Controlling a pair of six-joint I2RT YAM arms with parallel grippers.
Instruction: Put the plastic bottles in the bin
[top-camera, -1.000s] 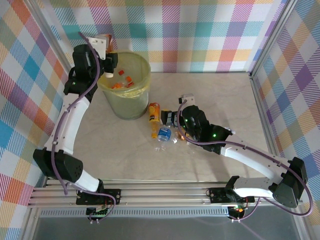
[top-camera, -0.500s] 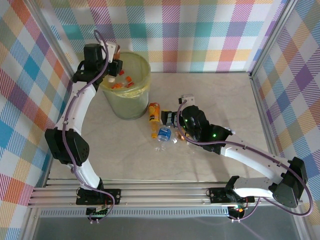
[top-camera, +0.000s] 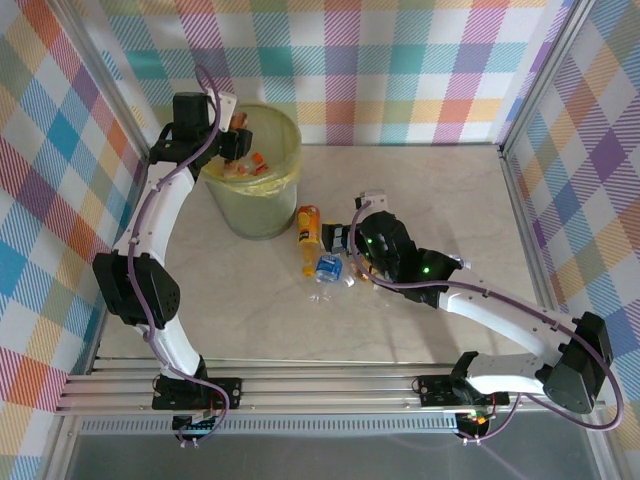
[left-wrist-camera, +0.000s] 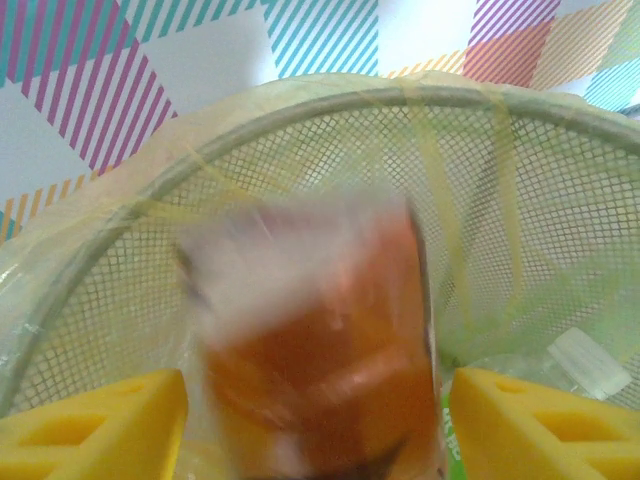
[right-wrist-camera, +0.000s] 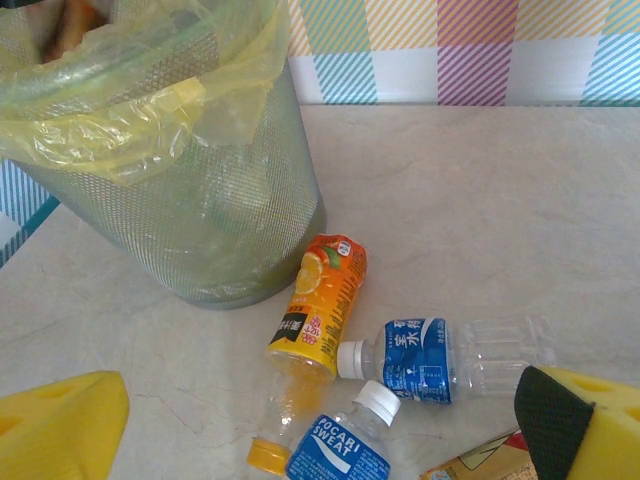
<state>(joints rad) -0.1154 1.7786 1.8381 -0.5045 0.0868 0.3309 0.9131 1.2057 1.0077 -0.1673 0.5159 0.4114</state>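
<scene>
Since a second ago my left arm (top-camera: 150, 220) has swung its wrist in from outside the rim of the bin (top-camera: 255, 210), so the left jaws now hang over that rim, and in the last half second they have barely shifted. The right arm (top-camera: 480, 305) and the bottles on the table (top-camera: 450, 190) lie as they did. On the left wrist camera the yellow fingertips (left-wrist-camera: 100, 420) stand apart with an orange bottle (left-wrist-camera: 320, 350) between them, smeared by motion while the fingertips are sharp. It looks loose rather than pinched, its long axis running straight out ahead of the jaws toward the far mesh wall. The blur hides which end leads. The right jaws are spread wide and grip nothing. Ahead of them, between the two fingertips, the orange juice bottle (right-wrist-camera: 318, 300) lies flat with its long axis running away from the jaws, orange cap nearest them and base toward the bin. Just beside it a blue-labelled clear bottle (right-wrist-camera: 430, 362) lies crosswise, white cap toward the juice bottle and body toward the right fingertip (right-wrist-camera: 590, 425). Closest to the jaws, a Pocari Sweat bottle (right-wrist-camera: 340, 445) points its white cap away from them, touching the crosswise one.
</scene>
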